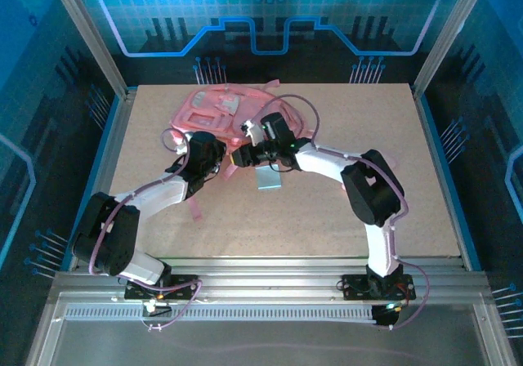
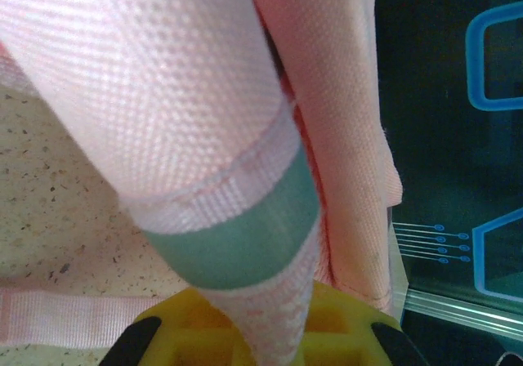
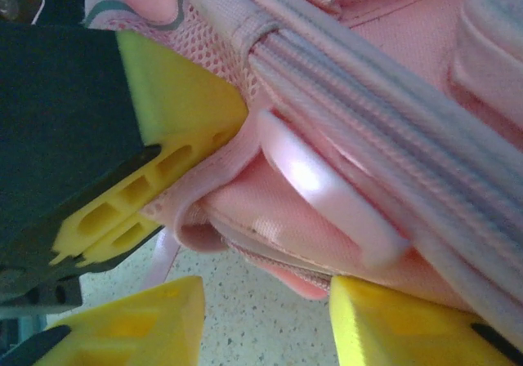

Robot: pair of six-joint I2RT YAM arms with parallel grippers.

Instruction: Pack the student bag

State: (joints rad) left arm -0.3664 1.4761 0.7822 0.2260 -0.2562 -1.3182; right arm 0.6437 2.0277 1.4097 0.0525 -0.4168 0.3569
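Student bag (image 1: 216, 111), pink, flat at far centre of table (image 1: 368, 137). Left gripper (image 2: 263, 337) clamped tight on bag's mesh strap, just below green band (image 2: 245, 247). Right gripper (image 3: 265, 321) at bag's lower edge near white loop (image 3: 327, 190), jaws wide, nothing held.

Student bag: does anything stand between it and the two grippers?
Nothing visible does. The left gripper holds a strap of the student bag, and the open right gripper is at its edge.
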